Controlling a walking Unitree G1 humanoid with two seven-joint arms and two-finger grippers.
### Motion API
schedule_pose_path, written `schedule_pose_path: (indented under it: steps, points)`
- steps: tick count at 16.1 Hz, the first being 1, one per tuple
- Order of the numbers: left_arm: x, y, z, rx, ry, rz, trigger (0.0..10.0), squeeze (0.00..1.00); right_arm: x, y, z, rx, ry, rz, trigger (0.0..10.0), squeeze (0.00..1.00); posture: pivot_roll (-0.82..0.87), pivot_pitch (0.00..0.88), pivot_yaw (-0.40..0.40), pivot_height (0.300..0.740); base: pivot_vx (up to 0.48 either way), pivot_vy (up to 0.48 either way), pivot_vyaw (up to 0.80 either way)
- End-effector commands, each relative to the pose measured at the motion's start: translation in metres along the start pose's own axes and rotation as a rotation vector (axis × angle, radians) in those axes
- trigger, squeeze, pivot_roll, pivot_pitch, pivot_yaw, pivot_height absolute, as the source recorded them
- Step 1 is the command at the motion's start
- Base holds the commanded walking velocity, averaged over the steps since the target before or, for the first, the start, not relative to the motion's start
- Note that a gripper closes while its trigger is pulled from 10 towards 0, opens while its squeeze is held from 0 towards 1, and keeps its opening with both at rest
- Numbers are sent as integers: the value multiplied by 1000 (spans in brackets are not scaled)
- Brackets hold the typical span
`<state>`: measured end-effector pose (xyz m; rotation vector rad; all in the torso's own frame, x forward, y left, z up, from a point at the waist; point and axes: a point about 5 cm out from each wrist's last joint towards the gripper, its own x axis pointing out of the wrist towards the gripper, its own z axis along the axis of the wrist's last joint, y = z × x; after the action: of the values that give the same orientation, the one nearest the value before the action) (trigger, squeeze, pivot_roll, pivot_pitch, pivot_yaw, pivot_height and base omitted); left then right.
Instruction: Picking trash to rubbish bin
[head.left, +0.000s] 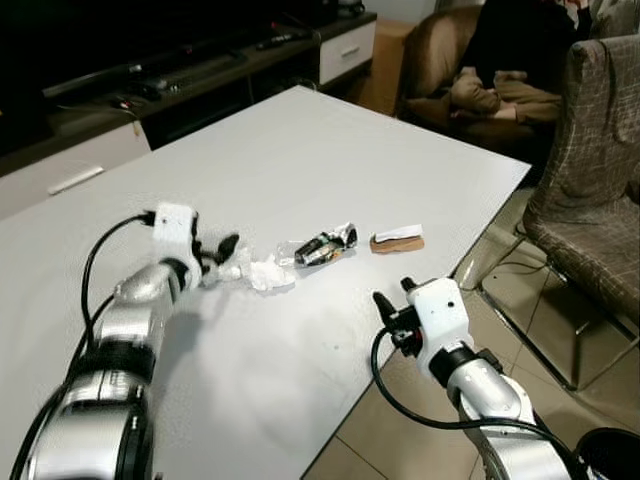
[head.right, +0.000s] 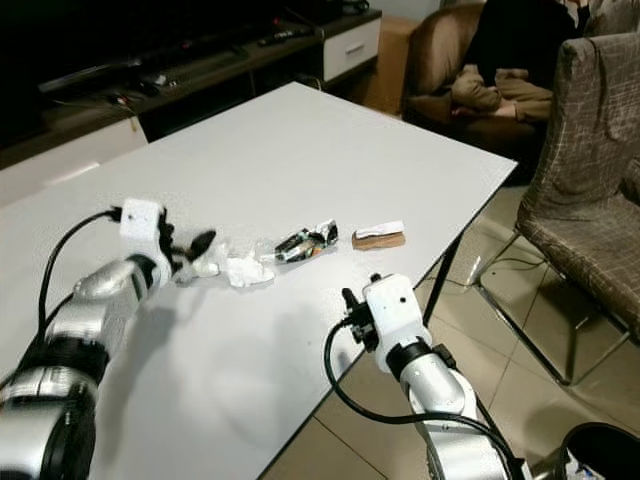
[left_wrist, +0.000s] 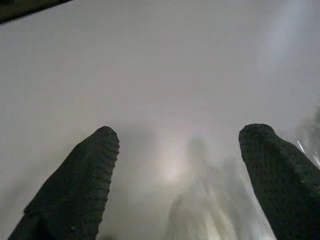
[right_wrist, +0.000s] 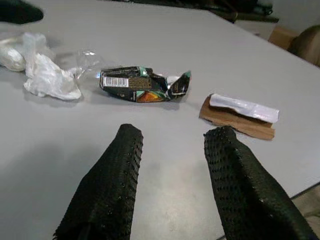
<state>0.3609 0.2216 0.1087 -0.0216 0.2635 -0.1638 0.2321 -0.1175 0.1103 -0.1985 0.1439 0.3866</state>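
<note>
A white table (head.left: 300, 150) stands before a dark TV cabinet (head.left: 200, 80), a grey chair (head.left: 590, 200) beside it.

A large white table (head.left: 300, 180) takes up most of the room in front, its top smooth and softly lit, with faint shadows on it. Behind it runs a long low dark cabinet (head.left: 200, 75) with white drawer fronts (head.left: 347, 50), cluttered on top. To the right of the table stands a grey checked chair (head.left: 590, 190) on a metal frame, over a floor of pale beige tiles (head.left: 520, 330). Farther back sits a brown armchair (head.left: 430, 60) with a person in a dark top in it.
</note>
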Motion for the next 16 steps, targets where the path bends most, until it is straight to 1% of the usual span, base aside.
schedule_pose_path:
  steps: [1, 2, 3, 4, 5, 6, 7, 9, 10, 11, 14, 16]
  points:
    - [4, 2, 4, -77, -14, 32, 10000, 1000, -1, 2, 5, 4, -13, 15, 10000, 0, -57, 47, 52, 740, 0, 0, 0]
    - [7, 0, 6, -117, -14, 35, 10000, 1000, -2, 3, 5, 3, -11, 15, 10000, 0, -60, 49, 56, 740, 0, 0, 0]
    - [9, -3, 5, -115, -1, 34, 10000, 784, -2, 3, 5, 2, -8, 11, 10000, 0, -61, 50, 59, 740, 0, 0, 0]
    - [11, -5, 4, -88, 20, 31, 10000, 0, -3, 3, 5, 3, -7, 8, 10000, 0, -65, 52, 65, 740, 0, 0, 0]
    - [11, -6, 2, -82, 34, 27, 10000, 0, -3, 3, 5, 1, -5, 6, 10000, 0, -66, 51, 65, 740, 0, 0, 0]
    - [12, -10, -6, -26, 101, 16, 10000, 0, -5, 2, 4, 4, 0, -3, 10000, 0, -69, 53, 70, 740, 0, 0, 0]
    - [12, -12, -9, 0, 121, 9, 10000, 0, -5, 2, 4, 3, 2, -4, 10000, 0, -70, 53, 71, 740, 0, 0, 0]
    - [12, -11, -10, 8, 139, 8, 10000, 0, -5, 2, 4, 3, 4, -4, 10000, 0, -72, 53, 71, 740, 0, 0, 0]
    - [12, -11, -11, -2, 136, 7, 784, 0, -5, 2, 4, 3, 6, -3, 10000, 0, -71, 53, 70, 740, 0, 0, 0]
    - [12, -12, -12, -15, 136, -1, 0, 0, -5, 2, 4, 2, 6, -2, 10000, 0, -69, 51, 69, 740, 0, 0, 0]
    - [12, -11, -12, 9, 143, -11, 0, 0, -4, 2, 5, 0, 7, 2, 10000, 0, -68, 47, 70, 740, 0, 0, 0]
    - [11, -11, -13, 10, 142, -13, 0, 0, -3, 3, 4, 3, 14, 12, 10000, 0, -69, 45, 71, 740, 0, 0, 0]
